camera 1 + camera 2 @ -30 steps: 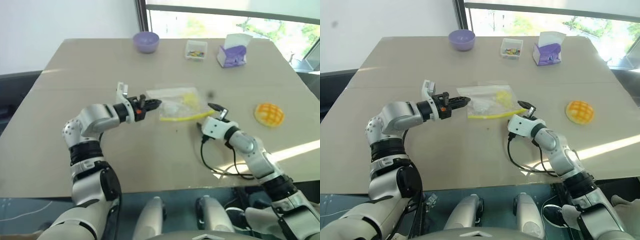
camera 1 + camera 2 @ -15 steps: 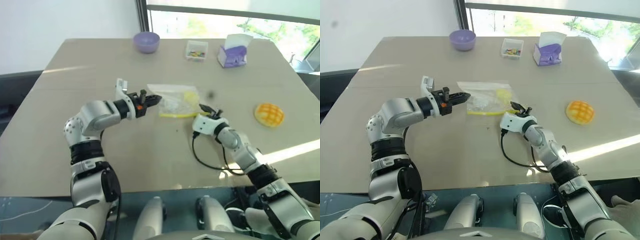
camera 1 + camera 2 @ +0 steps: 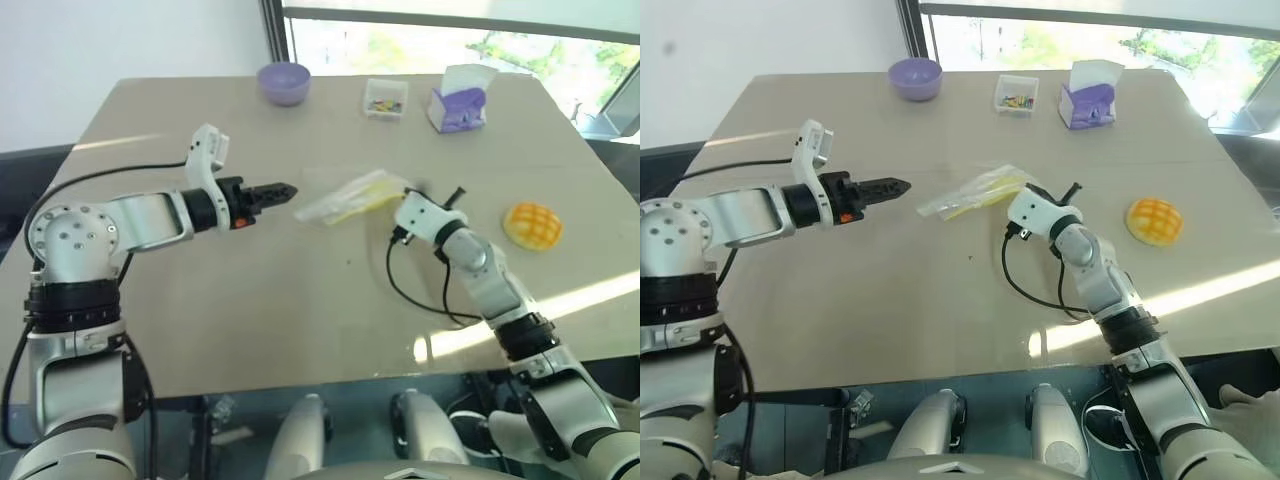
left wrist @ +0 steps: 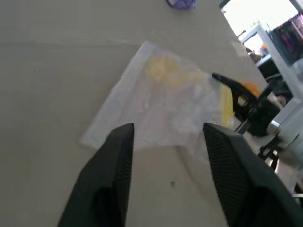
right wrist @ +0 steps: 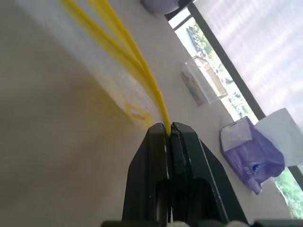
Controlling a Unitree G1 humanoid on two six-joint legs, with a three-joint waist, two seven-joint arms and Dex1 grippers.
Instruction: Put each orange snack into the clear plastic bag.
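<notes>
The right hand is clamped on the yellow seal strip of the clear plastic bag, its two black fingers pressed together with the strip caught between them. The bag is lifted at that end and slopes down toward the robot's left, where its far corner seems to meet the surface; whether it truly touches there cannot be told. A faint yellowish print shows through the plastic.

The left hand has its fingers apart and holds nothing. It hangs above the surface just to the left of the bag, pointing at it, and does not touch it.

The orange snack lies on the surface to the right of the right arm, apart from the bag and from both hands. Its domed top shows a criss-cross pattern.

Along the far edge of the surface stand a purple bowl, a small clear box of colourful bits and a purple-white tissue box, all well apart from the bag.
</notes>
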